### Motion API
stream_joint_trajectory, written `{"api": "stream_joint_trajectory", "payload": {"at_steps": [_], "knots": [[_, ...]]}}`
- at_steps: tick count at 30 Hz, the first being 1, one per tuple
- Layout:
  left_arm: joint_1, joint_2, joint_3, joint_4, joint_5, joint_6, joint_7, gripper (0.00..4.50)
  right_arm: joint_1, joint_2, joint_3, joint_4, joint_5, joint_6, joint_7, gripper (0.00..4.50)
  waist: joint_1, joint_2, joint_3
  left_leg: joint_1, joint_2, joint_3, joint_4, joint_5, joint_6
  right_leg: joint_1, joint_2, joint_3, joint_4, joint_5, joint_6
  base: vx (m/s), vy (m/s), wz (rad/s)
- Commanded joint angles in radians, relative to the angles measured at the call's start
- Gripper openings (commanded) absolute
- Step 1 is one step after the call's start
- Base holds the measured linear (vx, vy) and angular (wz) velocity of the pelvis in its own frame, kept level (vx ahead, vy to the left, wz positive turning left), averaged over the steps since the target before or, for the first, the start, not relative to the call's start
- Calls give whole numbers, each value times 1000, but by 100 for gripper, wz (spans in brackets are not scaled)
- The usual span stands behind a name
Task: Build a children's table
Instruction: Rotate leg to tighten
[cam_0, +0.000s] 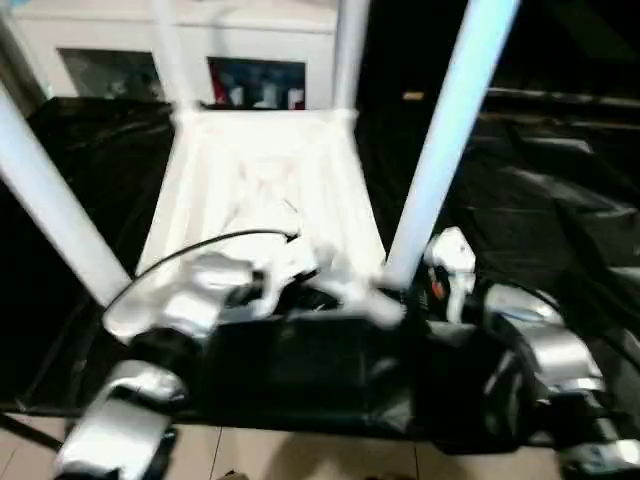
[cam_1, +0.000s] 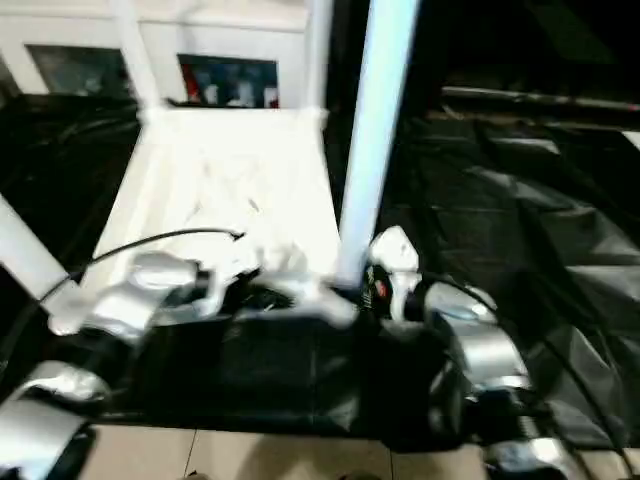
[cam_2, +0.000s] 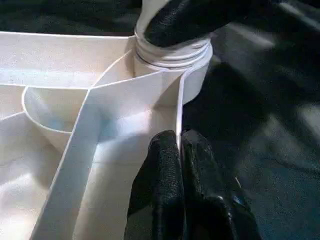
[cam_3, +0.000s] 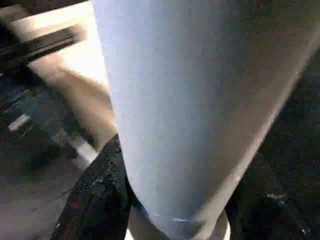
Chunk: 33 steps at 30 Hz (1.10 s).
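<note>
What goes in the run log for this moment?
left gripper: shut on tabletop rim | right gripper: around near-right leg at socket | stage: four legs upright

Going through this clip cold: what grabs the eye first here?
The white tabletop lies upside down on black sheeting, ribs up, with four white legs rising from its corners. The near right leg stands tallest in view, and the right gripper wraps its base. The left gripper is shut on the tabletop's thin rim beside that corner socket.

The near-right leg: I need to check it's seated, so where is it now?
The leg stands in the tabletop's near-right corner socket, rising up and right in the left eye view, with the right gripper around its base.
</note>
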<state>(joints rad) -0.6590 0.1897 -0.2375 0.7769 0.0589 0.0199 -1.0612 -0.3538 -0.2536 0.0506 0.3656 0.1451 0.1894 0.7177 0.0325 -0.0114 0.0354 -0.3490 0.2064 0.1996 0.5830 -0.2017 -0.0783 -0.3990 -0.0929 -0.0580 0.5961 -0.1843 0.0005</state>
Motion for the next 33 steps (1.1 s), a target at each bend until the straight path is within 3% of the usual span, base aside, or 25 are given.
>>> {"api": "stream_joint_trajectory", "payload": {"at_steps": [1,2,5,6,7,8,13,14,18,19,24,25,29,33], "knots": [[-15,-70,35,51,1,36,175,0,9,80,14,46,-6,42,-128,200,-1,-12,-42,4,22,-15,-74,-256,22,33,-48,37,-93,-427,-154,0,0,0],[-32,-119,37,65,4,50,238,0,6,137,-21,61,-7,62,-249,199,-5,-11,-38,6,22,-13,-75,-265,16,25,-46,39,-98,-440,-145,0,0,0],[-52,-170,35,87,15,44,306,0,3,183,-39,76,-30,68,-356,199,-3,-12,-42,5,20,-18,-77,-261,8,28,-46,36,-99,-439,-127,0,0,0],[-59,-192,28,93,20,39,316,0,0,198,-37,87,-47,60,-393,199,-3,-11,-44,6,21,-16,-76,-254,13,26,-45,39,-97,-402,-135,0,0,0],[-64,-211,19,98,27,28,331,0,-6,210,-28,99,-74,50,-428,199,-1,-2,-45,6,20,-16,-75,-250,14,27,-44,39,-95,-378,-141,0,0,0],[-69,-228,10,104,31,19,337,0,-12,223,-22,110,-89,42,-447,199,-3,-8,-46,1,19,-15,-75,-235,18,31,-42,39,-91,-328,-150,0,0,0],[-65,-246,-2,105,31,5,309,0,-21,235,-16,98,-93,5,-434,199,-1,-3,-50,-4,17,-13,-72,-211,45,39,-44,39,-84,-265,-167,0,0,0],[-62,-240,-1,104,29,3,300,0,-21,224,-5,95,-102,-6,-418,254,0,-3,-50,-4,17,-13,-72,-207,49,40,-43,39,-84,-259,-169,0,0,0],[-46,-199,6,92,16,-14,237,0,-28,199,3,77,-74,-1,-336,268,-1,-8,-48,-5,17,-13,-74,-229,57,39,-44,38,-89,-303,-162,0,0,0],[-40,-187,6,85,12,-15,216,0,-32,190,7,72,-71,4,-317,301,-2,-6,-47,-7,18,-16,-76,-231,58,41,-46,37,-89,-319,-158,0,0,0],[-15,-137,3,60,-3,-15,133,0,-37,122,61,63,-87,-17,-178,311,-5,-5,-48,-9,20,-14,-73,-210,65,42,-46,38,-86,-289,-169,0,0,0],[-9,-121,3,50,-9,-12,103,0,-31,97,76,49,-80,-26,-122,311,-7,-13,-47,-10,19,-13,-73,-211,68,41,-45,38,-87,-292,-169,0,0,0],[20,-55,-2,0,-40,-18,-45,0,4,11,92,-33,-25,-24,78,311,-4,-7,-47,-8,22,-13,-72,-208,83,41,-45,39,-85,-286,-182,0,0,0],[62,24,-20,-80,-90,7,-226,0,41,-87,115,-103,14,-20,242,311,0,-5,-47,-5,28,-12,-72,-198,95,40,-45,40,-75,-219,-217,0,0,0]]}}
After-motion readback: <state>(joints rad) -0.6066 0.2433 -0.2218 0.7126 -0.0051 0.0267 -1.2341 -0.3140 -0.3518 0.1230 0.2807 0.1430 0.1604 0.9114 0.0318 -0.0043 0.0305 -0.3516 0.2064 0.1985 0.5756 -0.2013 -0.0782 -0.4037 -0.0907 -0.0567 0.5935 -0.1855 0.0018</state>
